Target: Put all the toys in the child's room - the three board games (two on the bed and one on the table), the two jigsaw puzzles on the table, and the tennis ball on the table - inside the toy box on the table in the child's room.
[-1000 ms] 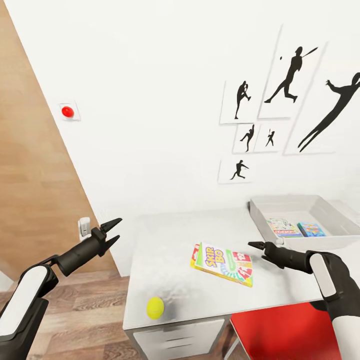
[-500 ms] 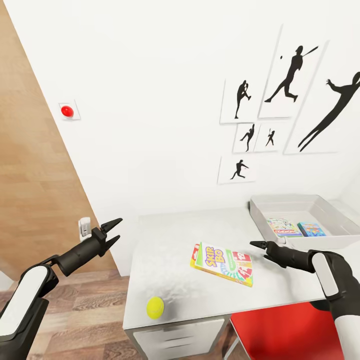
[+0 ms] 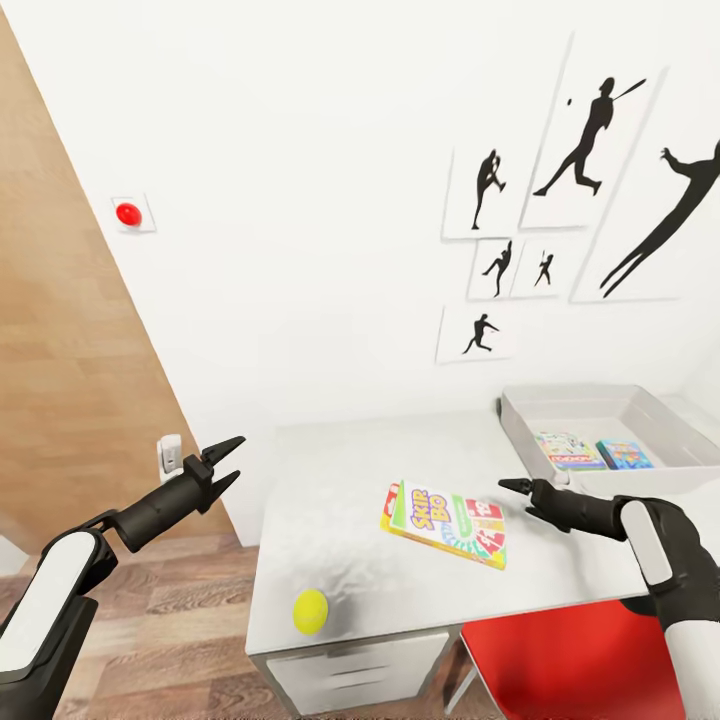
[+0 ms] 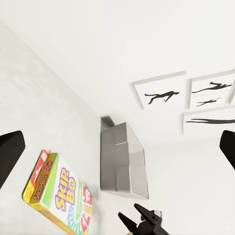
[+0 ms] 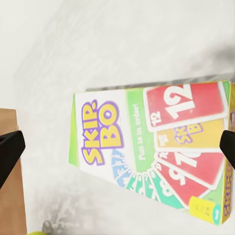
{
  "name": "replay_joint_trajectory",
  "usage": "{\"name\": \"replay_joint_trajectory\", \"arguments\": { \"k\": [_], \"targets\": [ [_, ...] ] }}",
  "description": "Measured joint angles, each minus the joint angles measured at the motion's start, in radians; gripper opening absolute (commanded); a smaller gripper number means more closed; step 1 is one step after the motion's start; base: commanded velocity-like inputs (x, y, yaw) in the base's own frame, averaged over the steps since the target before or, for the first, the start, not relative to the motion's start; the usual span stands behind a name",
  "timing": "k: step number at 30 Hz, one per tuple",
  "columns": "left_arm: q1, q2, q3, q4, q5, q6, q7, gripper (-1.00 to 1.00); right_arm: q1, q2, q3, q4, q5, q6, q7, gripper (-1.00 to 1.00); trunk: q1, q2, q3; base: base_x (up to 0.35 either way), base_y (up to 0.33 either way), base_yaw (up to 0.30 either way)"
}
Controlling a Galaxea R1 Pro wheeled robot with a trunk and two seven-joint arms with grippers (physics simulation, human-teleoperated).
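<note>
Grabbing the card game box [image 3: 444,523], flat mid-worktop [image 3: 330,470] just ahead of the right gripper [image 3: 520,489], looks next: with its jaws released (left gripper [image 3: 226,462] likewise spread, off the edge), pinch one long edge, then carry it to the bin [image 3: 560,403].

A plain white wall [image 3: 300,250] carries black silhouette baseball-player pictures [image 3: 590,150] and a round red button [image 3: 128,213]. The wood-plank floor [image 3: 180,640] lies below, beside a red chair seat [image 3: 570,665].
</note>
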Motion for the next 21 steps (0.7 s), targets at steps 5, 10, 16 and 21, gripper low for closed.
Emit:
{"name": "replay_joint_trajectory", "arguments": {
  "k": [5, 10, 16, 21],
  "targets": [
    [0.0, 0.0, -0.001, 0.0, 0.0, 0.0, 0.0, 1.0, -0.015, -0.003, 0.001, 0.03, 0.001, 0.0, 0.0, 1.0, 0.0, 0.0, -0.008, 0.0, 0.0, 0.0],
    [0.0, 0.0, -0.001, 0.0, 0.0, 0.0, -0.001, 1.0, -0.036, -0.006, 0.002, 0.057, 0.001, 0.0, 0.001, 1.0, 0.0, 0.0, -0.016, 0.0, 0.0, 0.0],
    [0.0, 0.0, -0.002, 0.0, 0.001, 0.0, 0.0, 1.0, -0.044, -0.007, 0.002, 0.066, 0.001, 0.0, 0.001, 1.0, 0.0, 0.0, -0.025, 0.0, 0.0, 0.0],
    [0.0, 0.0, -0.003, 0.0, 0.001, 0.0, 0.0, 1.0, -0.048, -0.007, 0.002, 0.072, 0.001, 0.0, 0.001, 1.0, 0.0, 0.0, -0.034, 0.0, 0.0, 0.0]
  ]
}}
